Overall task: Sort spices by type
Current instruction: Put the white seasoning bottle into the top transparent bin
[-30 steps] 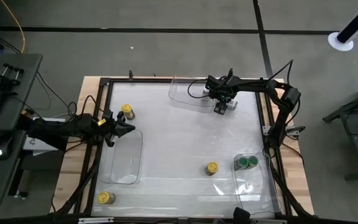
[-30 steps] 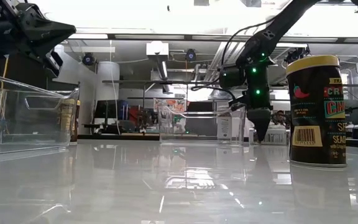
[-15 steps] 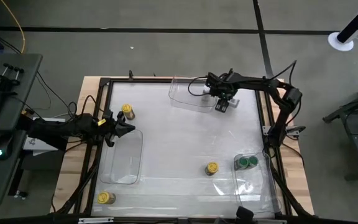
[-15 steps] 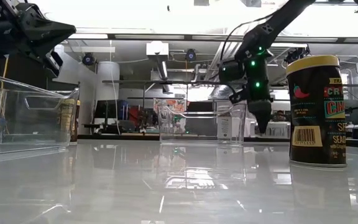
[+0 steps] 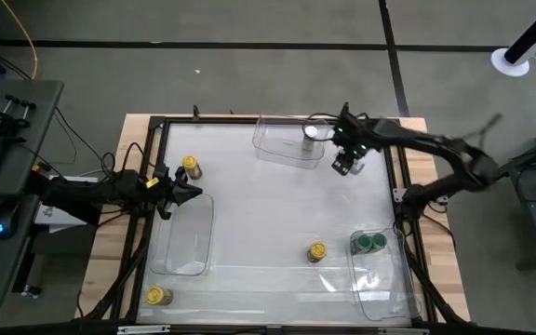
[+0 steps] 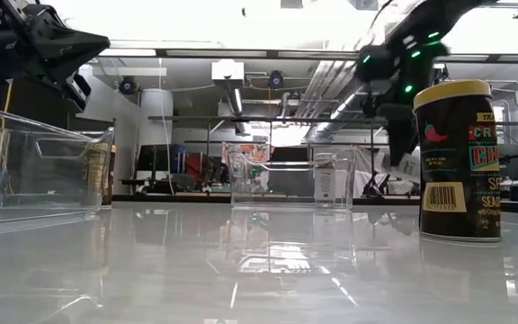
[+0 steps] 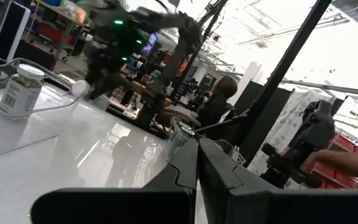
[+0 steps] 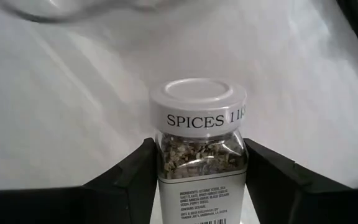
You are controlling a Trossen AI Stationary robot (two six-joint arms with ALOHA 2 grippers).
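My right gripper point(image 5: 347, 160) hangs above the table's far right part, beside the far clear bin point(image 5: 287, 140), shut on a white-lidded spice jar point(image 8: 201, 149). A second white-lidded jar point(image 5: 311, 133) stands in that bin. Yellow-lidded jars stand on the table at the far left point(image 5: 191, 166), near left point(image 5: 159, 296) and near middle point(image 5: 316, 251). Green-lidded jars point(image 5: 370, 244) stand in the right bin. My left gripper point(image 5: 194, 194) waits shut at the left edge, above the left bin point(image 5: 186, 237). In the low view the nearest yellow-lidded jar point(image 6: 457, 162) partly hides my right gripper point(image 6: 401, 126). My right gripper pinches the jar's glass body point(image 8: 166, 168) just below the white lid point(image 8: 197, 99), one finger point(image 8: 129, 177) on each of two opposite sides. The fingers come from above, pointing steeply down. The jar sits with its lid up, lifted clear of the table.
Three clear bins stand on the white table: far middle, left and near right point(image 5: 380, 274). A black frame point(image 5: 156, 140) runs round the table. Open tabletop lies in the middle. Beyond the table is a workshop, with a person seated far off point(image 7: 219, 102).
My right gripper has risen from the tabletop beside the far bin and gone toward the table's right edge, rolling its wrist. The white-lidded jar has left its place on the table and gone up with it.
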